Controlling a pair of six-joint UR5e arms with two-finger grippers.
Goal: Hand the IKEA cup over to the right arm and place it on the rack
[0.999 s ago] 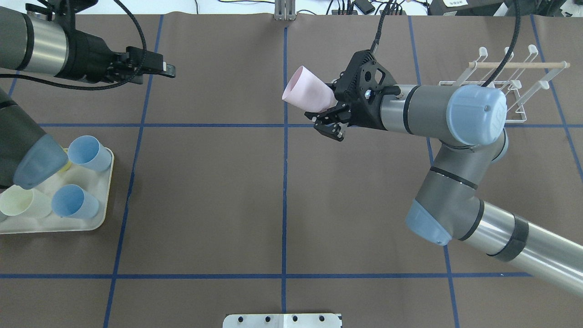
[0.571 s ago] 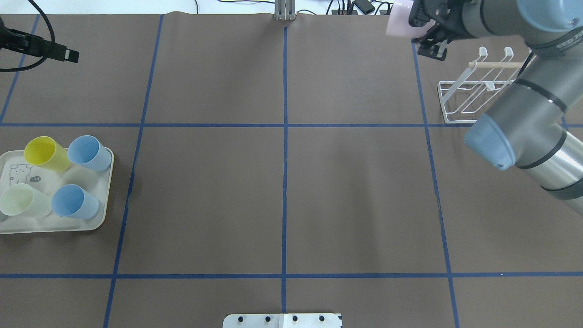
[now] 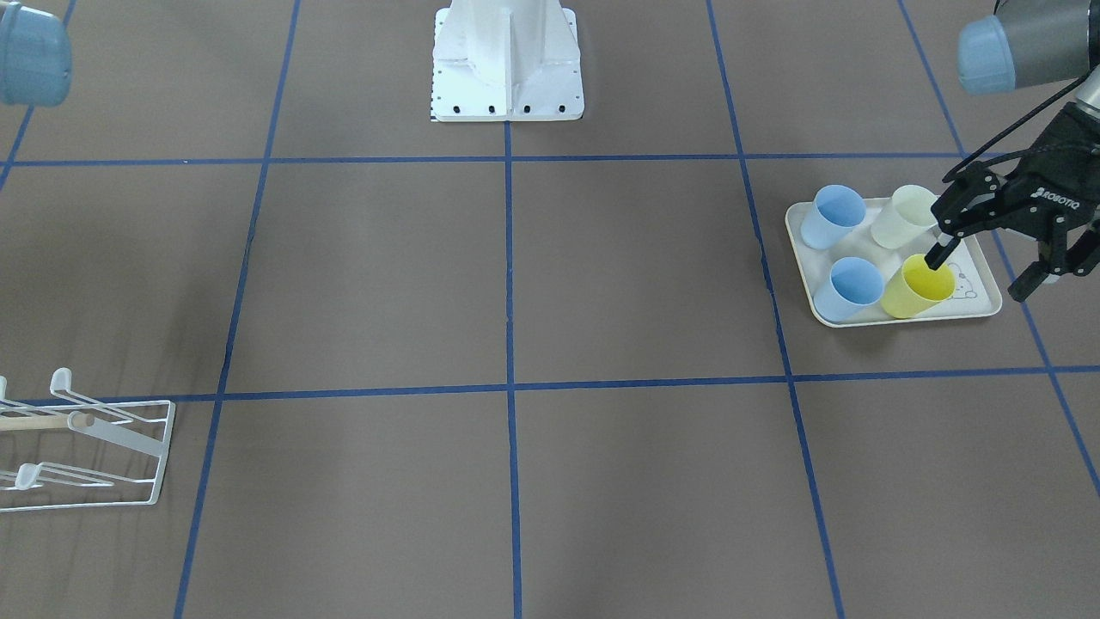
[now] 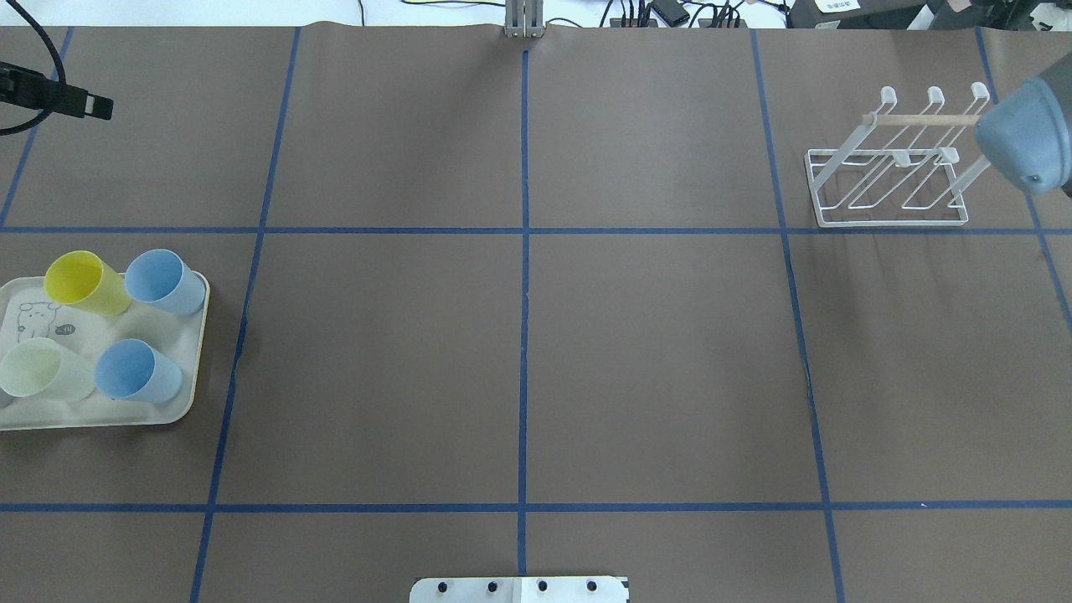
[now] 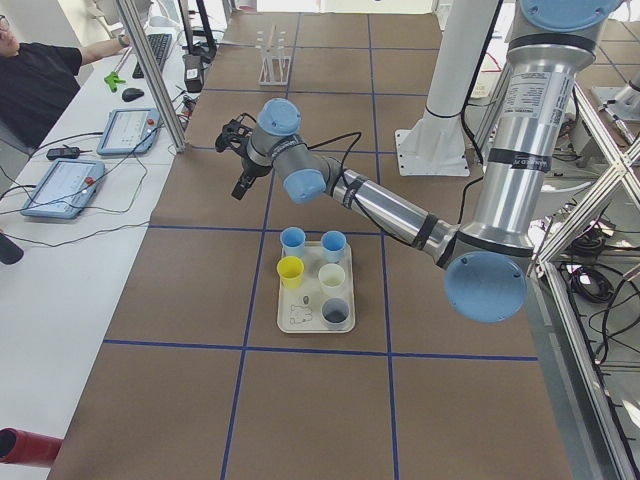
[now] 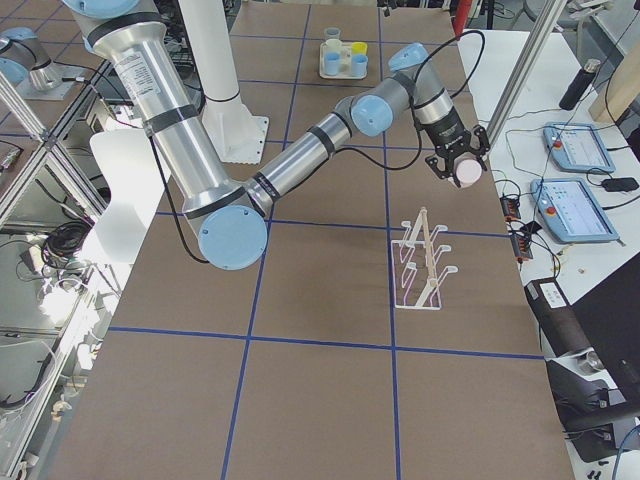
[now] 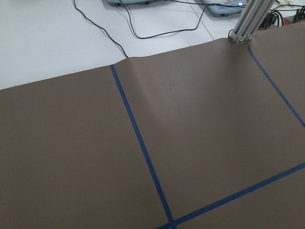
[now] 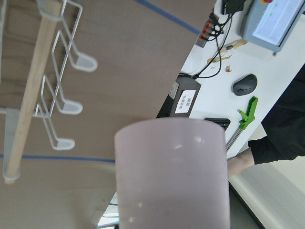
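The IKEA cup [image 8: 171, 176] is pale pink and fills the lower half of the right wrist view, close to the camera and off the table. In the exterior right view my right gripper [image 6: 452, 160] carries the cup [image 6: 466, 172] in the air beyond the rack [image 6: 425, 265], toward the operators' side. The white wire rack [image 4: 888, 180] with its wooden rod stands empty at the far right. My left gripper [image 3: 984, 271] hangs open and empty above the table's left end, apart from the cups.
A cream tray [image 4: 188, 368] at the left edge holds a yellow cup [image 4: 79, 280], two blue cups [image 4: 163, 280] and a pale green one [image 4: 38, 373]. My right arm's elbow [image 4: 1026, 138] overlaps the rack's right end. A person [image 5: 35, 75] sits by the operators' desk.
My right arm swung the pink cup from the table's middle to the far right, out of the overhead view. The left gripper drew back to the left edge.
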